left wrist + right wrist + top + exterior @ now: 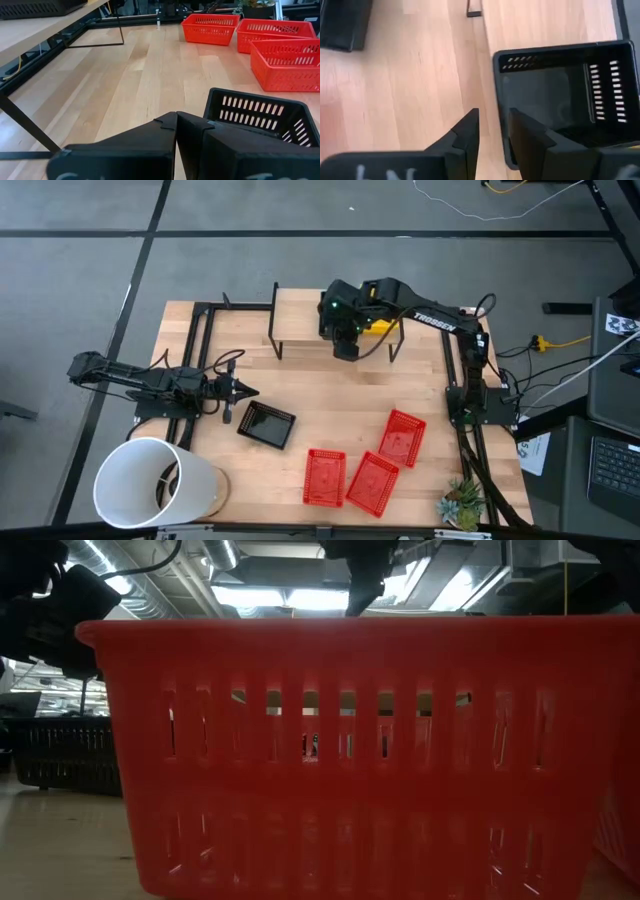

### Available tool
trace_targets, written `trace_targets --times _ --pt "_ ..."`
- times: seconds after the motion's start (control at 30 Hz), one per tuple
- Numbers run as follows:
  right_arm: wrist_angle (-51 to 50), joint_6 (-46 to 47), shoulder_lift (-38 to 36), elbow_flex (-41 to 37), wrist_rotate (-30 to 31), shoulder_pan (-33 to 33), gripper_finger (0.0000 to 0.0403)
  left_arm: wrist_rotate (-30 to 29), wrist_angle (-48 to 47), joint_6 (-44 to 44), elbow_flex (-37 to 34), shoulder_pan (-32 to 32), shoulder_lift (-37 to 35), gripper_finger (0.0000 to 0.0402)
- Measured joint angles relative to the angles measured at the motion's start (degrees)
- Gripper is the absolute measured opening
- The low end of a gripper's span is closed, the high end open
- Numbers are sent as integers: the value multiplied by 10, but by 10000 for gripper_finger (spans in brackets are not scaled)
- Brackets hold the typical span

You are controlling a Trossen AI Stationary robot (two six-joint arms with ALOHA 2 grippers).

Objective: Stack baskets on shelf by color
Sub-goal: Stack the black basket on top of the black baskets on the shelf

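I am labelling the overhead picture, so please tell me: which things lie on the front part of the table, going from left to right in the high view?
White bucket → black basket → first red basket → second red basket → third red basket → small plant at the table's corner.

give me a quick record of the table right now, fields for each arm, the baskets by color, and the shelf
right gripper: open, over the shelf, above a black basket set there
left gripper: shut, low over the table, beside the other black basket
red baskets: three on the table, unstacked
yellow basket: on the shelf, mostly hidden by the right arm
white bucket: near the left arm
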Motion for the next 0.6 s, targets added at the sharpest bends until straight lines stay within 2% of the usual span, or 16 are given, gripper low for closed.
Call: trace_targets --times 0.13,0.2,0.23,0.33,0.43,0.5,0.6 --pt "8 -11 0 1 83 23 104 0 0 0 0 0 0 0" --pt "10 -5 0 1 84 31 104 0 0 -2 0 0 0 0" --pt "21 2 0 -4 57 35 104 0 0 -4 0 0 0 0" --pt "82 -4 0 -34 -87 58 104 0 0 -11 0 0 0 0" --pt "210 -47 0 -113 -206 105 104 0 0 -11 0 0 0 0" --pt "315 -88 0 -183 -247 140 104 0 0 -11 0 0 0 0" --pt "496 -137 1 -291 -247 180 103 0 0 -11 0 0 0 0"
